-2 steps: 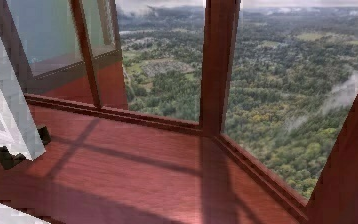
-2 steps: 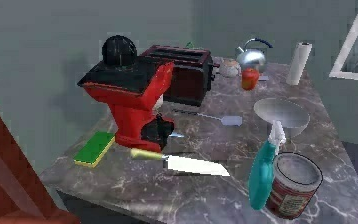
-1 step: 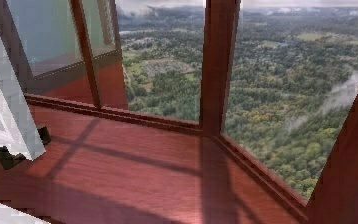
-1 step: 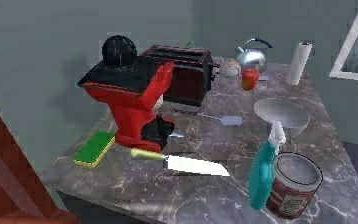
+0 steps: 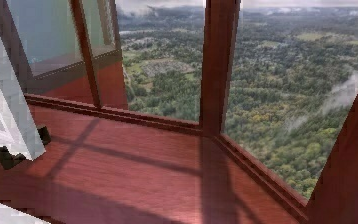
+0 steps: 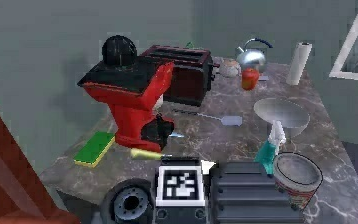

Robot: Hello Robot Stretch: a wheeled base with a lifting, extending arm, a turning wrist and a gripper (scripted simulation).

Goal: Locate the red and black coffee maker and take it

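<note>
Red and black coffee maker (image 6: 132, 100) is being shown standing on the grey counter (image 6: 237, 140), with the gripper (image 6: 127, 203) low at the arm side view's bottom edge.
It is being flanked by a dark toaster (image 6: 182, 72) just behind and a green-yellow sponge (image 6: 94, 150) near its base. Whether anything is being held by the fingers cannot be told. A big window (image 5: 287, 90) is being faced in the forward view.

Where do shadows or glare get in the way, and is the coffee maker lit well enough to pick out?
Forward view: shadows of the window frame stripe the red floor, hiding nothing. Arm side view: the red and black coffee maker is evenly lit against the grey wall; bright highlights sit on the kettle and the metal bowl, no glare on it.
</note>
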